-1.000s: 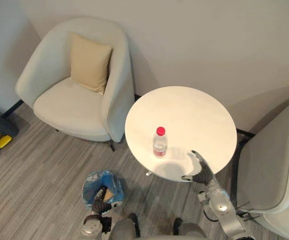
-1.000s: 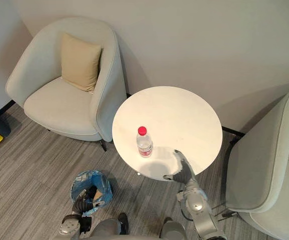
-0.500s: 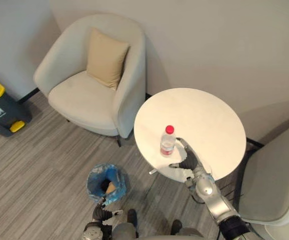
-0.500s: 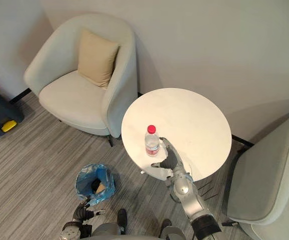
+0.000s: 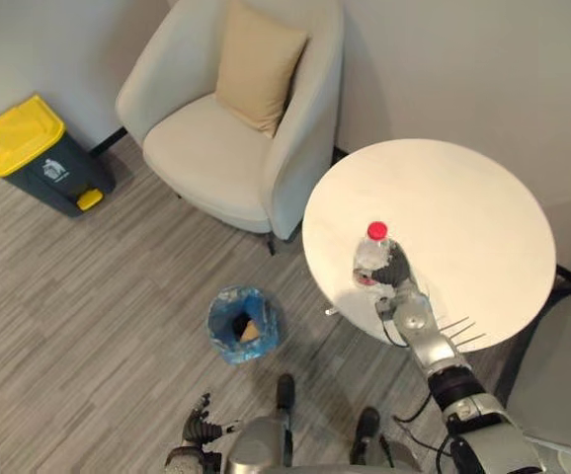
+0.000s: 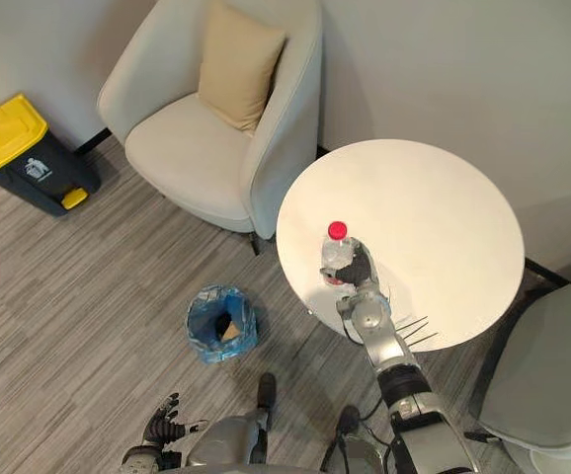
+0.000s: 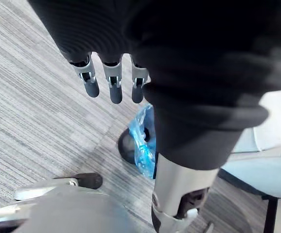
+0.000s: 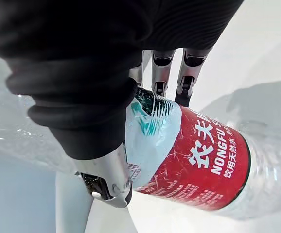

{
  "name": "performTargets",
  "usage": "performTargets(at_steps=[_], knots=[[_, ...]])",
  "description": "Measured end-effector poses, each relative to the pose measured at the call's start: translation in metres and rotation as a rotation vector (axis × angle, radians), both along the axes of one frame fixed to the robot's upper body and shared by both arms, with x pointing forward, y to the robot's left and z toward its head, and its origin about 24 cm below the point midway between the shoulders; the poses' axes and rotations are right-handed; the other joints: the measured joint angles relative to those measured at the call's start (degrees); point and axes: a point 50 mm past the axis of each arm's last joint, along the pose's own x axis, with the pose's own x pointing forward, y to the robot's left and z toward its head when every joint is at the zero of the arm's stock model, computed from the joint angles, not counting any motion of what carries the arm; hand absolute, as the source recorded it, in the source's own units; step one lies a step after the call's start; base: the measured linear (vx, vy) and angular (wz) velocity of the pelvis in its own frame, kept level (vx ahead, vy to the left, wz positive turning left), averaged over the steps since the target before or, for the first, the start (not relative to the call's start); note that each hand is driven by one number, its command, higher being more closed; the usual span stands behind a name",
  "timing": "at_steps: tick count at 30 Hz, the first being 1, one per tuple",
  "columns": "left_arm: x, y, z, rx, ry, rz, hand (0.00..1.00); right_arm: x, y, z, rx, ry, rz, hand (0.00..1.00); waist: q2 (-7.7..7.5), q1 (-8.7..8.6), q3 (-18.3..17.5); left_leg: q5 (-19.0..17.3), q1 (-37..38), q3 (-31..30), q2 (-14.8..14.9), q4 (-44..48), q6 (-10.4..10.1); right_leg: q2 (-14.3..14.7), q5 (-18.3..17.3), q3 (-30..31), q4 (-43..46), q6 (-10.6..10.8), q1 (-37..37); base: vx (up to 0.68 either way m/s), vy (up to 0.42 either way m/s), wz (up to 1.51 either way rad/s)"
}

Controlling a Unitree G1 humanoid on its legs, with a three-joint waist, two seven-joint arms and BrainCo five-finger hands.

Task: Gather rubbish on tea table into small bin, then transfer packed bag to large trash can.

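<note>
One arm reaches out, right hand (image 6: 361, 270) curled round the upright bottle (image 6: 333, 253) (left hand (image 6: 162, 428) hangs slack-fingered).

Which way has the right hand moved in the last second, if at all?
Yes. Against the table, the right hand went from the near edge leftward to the bottle, and now grips it.

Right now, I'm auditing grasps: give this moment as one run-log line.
right hand: closed round bottle | bottle: upright on tea table | left hand: open, idle | small bin: on floor
</note>
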Motion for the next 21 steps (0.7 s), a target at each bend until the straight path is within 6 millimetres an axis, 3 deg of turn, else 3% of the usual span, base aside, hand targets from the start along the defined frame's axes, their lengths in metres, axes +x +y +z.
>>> performTargets(at_steps=[7,11,13,19,20,21], knots=[[0.005,-0.001,0.001,-0.015,-0.018,0.004,0.00,0.000,-0.002,0.007,0.055,-0.019,0.013,1.00,-0.19,0.63,1.4,0.0,-0.8,-2.0,-0.5,0.0,0.0,-0.3,-0.3,-1.1,-0.1,0.2,0.0,0.03,-0.002,0.12],[0.005,0.001,0.001,-0.013,-0.016,0.013,0.00,-0.023,0.002,0.013,0.092,-0.089,0.062,1.00,-0.35,0.23,1.5,0.0,-0.6,-2.7,-0.9,0.0,0.0,-0.6,-1.0,-1.9,0.2,0.6,0.8,0.02,0.001,0.18],[0.004,0.001,0.001,-0.012,-0.010,0.014,0.00,-0.042,0.004,0.014,0.114,-0.122,0.090,1.00,-0.64,-0.78,1.5,0.0,0.7,-4.5,-1.1,0.0,0.0,-1.2,-2.3,-3.8,1.0,1.0,2.7,0.02,-0.025,0.44],[0.002,0.010,0.001,0.005,-0.007,0.058,0.00,-0.079,0.015,0.021,0.168,-0.212,0.162,1.00,-3.65,-1.04,0.6,-0.2,-0.5,-9.2,-2.7,2.2,-0.2,-2.8,-7.3,-9.6,6.7,0.8,3.7,-0.01,-0.046,0.54],[0.002,0.010,0.001,0.011,-0.007,0.063,0.00,-0.081,0.016,0.019,0.163,-0.208,0.168,1.00,-3.87,-1.13,0.5,-0.1,-1.4,-7.7,-2.9,2.7,0.1,-3.3,-7.7,-11.2,7.1,0.7,4.3,-0.04,0.003,0.75],[0.002,0.011,0.001,0.016,-0.008,0.073,0.00,-0.083,0.018,0.017,0.149,-0.200,0.172,1.00,-3.87,-1.30,0.4,-1.9,-1.7,-3.1,-2.6,3.1,3.2,-3.8,-7.9,-13.3,7.2,0.6,5.3,-0.04,0.018,0.97]])
